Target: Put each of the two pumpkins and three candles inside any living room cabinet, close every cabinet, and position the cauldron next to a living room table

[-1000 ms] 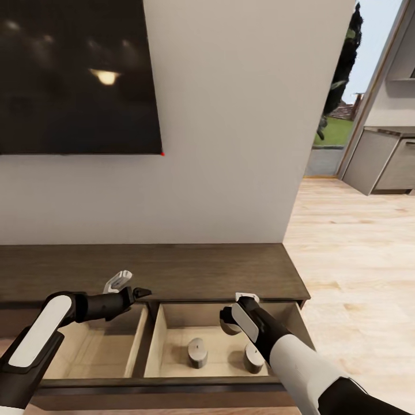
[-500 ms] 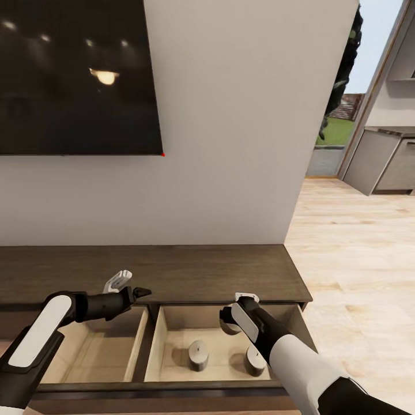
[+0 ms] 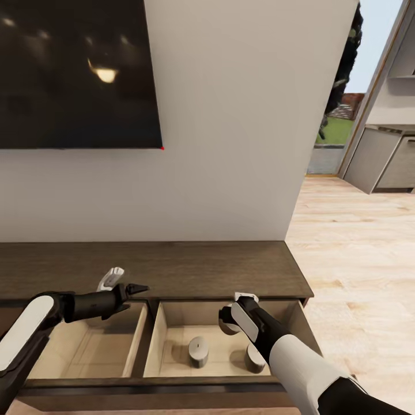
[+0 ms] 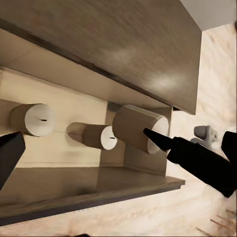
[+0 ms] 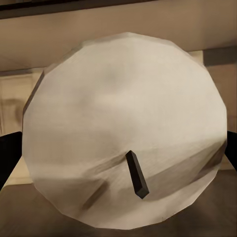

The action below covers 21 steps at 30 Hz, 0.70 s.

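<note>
Hovering above the cabinet (image 3: 173, 271)'s left open drawer (image 3: 92, 351), the left gripper (image 3: 124, 284) has its jaws parted and empty. Two candles (image 3: 198, 351) stand in the right drawer (image 3: 173, 323). Over them, the right gripper (image 3: 233, 320) grips a third candle (image 5: 126, 128).

Below your right gripper (image 3: 230, 321) sits the cabinet's (image 3: 173, 268) open right drawer (image 3: 154, 346), pale beige inside. Two candles rest upright on its floor: one candle (image 3: 198, 351) down and to the left of your right gripper, the second candle (image 3: 253, 358) nearly under your forearm, close to the drawer's right wall. Beneath your left gripper (image 3: 118, 285) the left drawer (image 3: 92, 351) stands open too, bare floor showing. Both drawers share a dark divider. The dark-brown top runs behind both grippers. The cabinet stands on light wood flooring (image 3: 357, 259).
</note>
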Available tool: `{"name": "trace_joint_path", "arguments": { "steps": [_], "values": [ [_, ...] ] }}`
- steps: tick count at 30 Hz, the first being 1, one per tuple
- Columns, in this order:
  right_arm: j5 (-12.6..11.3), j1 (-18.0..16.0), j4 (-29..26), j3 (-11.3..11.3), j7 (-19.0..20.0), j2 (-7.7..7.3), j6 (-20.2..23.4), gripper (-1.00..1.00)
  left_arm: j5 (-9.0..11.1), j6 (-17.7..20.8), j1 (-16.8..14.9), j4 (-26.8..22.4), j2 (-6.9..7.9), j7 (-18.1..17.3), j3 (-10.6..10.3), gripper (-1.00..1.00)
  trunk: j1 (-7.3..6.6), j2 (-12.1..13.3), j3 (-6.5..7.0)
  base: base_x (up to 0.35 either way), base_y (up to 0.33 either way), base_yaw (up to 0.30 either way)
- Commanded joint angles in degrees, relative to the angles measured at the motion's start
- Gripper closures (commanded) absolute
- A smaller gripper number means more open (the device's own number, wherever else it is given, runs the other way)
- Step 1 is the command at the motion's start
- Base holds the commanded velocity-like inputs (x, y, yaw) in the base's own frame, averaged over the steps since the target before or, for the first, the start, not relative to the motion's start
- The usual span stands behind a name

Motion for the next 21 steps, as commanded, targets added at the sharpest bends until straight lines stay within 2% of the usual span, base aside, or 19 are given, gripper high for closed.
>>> {"name": "trace_joint_path", "arguments": {
  "steps": [1,3,6,10,14,17,21],
  "values": [
    [-0.65,-0.06,-0.11,0.4,-0.7,-0.04,0.01,1.0,3.74,-0.01,0.42,-0.47,1.11,0.58,-0.09,-1.0,0.22,-0.44,-0.24,0.0,0.0,0.0],
    [-0.65,-0.06,-0.12,0.4,-0.7,-0.04,0.01,1.0,8.22,-0.01,0.96,-0.91,2.69,0.56,-0.17,-1.0,0.66,-1.24,-0.6,0.0,0.0,0.0],
    [-0.65,-0.06,-0.18,0.4,0.09,-0.04,-0.01,1.0,10.83,-0.01,1.24,-1.17,3.64,0.47,-0.25,-1.0,1.32,-2.45,-1.13,0.0,0.0,0.0],
    [-0.54,-0.06,-0.21,0.46,2.71,-0.04,0.0,1.0,12.68,0.03,1.39,-1.57,3.88,0.14,-0.43,-1.0,2.2,-4.05,-1.85,0.0,0.0,0.0],
    [-0.48,-0.06,-0.22,0.48,3.32,-0.04,0.05,1.0,17.08,0.03,1.54,-2.36,3.96,-0.92,-1.87,-1.0,3.07,-5.65,-2.57,0.0,0.0,0.0],
    [-0.48,-0.06,-0.22,0.48,3.41,-0.04,-0.01,1.0,18.18,0.01,1.58,-2.5,4.0,-1.13,-2.8,-1.0,3.73,-6.86,-3.11,0.0,0.0,0.0],
    [-0.47,-0.06,-0.5,0.49,3.39,-0.05,0.03,1.0,18.54,0.04,1.6,-2.54,3.88,-1.21,-3.22,-1.0,4.61,-8.46,-3.83,0.0,0.0,0.0]
  ]
}}
